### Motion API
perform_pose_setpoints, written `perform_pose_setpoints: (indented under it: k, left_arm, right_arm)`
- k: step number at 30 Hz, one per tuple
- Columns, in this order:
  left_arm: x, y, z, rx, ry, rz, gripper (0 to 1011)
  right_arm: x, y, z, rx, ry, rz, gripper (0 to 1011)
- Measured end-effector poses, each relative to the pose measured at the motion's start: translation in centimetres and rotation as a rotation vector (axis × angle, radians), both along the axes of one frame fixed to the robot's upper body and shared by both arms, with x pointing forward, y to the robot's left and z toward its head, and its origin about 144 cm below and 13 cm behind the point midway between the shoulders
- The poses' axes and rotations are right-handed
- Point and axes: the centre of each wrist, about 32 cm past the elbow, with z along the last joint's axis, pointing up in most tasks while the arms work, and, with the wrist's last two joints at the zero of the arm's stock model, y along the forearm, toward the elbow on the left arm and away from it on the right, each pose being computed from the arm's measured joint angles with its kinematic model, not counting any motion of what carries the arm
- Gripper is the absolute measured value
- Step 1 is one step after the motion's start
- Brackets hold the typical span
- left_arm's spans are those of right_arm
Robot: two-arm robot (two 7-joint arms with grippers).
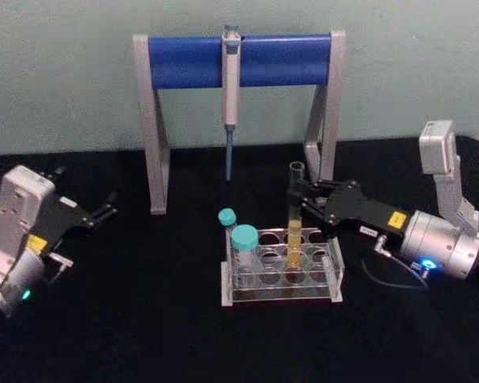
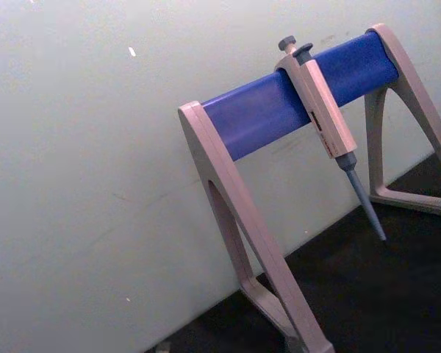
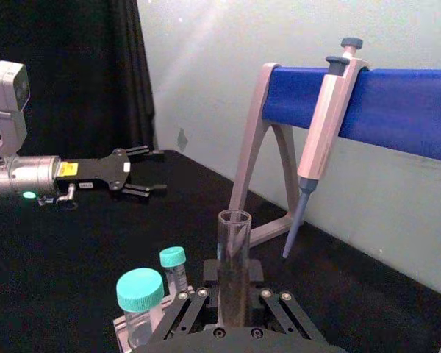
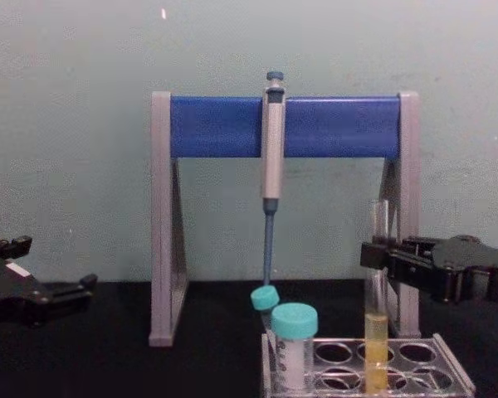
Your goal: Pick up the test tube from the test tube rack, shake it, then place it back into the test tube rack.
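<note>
The test tube (image 1: 294, 238) is a long clear glass tube, uncapped, with yellow liquid low down. It stands upright in a back-row hole of the test tube rack (image 1: 281, 300), a low clear plastic rack. My right gripper (image 1: 296, 199) reaches in from the right and is shut on the tube's upper part, above the liquid. The chest view shows the test tube (image 4: 376, 224) with its bottom still inside the rack (image 4: 452, 375) and the right gripper (image 4: 378, 257) clamped on it. In the right wrist view the test tube (image 3: 234, 239) rises between the fingers. My left gripper (image 1: 105, 211) rests open at far left.
Two teal-capped vials (image 1: 243, 244) stand in the rack's left holes. Behind the rack a grey-and-blue pipette stand (image 1: 184, 62) holds a hanging pipette (image 1: 231, 88), its tip behind the vials. The table is black cloth, with a pale wall behind.
</note>
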Motion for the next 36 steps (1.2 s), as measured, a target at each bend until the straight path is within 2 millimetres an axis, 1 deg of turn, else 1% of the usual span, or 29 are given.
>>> perform_pose_setpoints:
  k: [36]
  left_arm:
    - [0.00,0.00,0.00,0.000,0.000,0.000,1002]
  right_arm:
    - [-0.16,-0.03,-0.26,-0.021,0.018,-0.017,228]
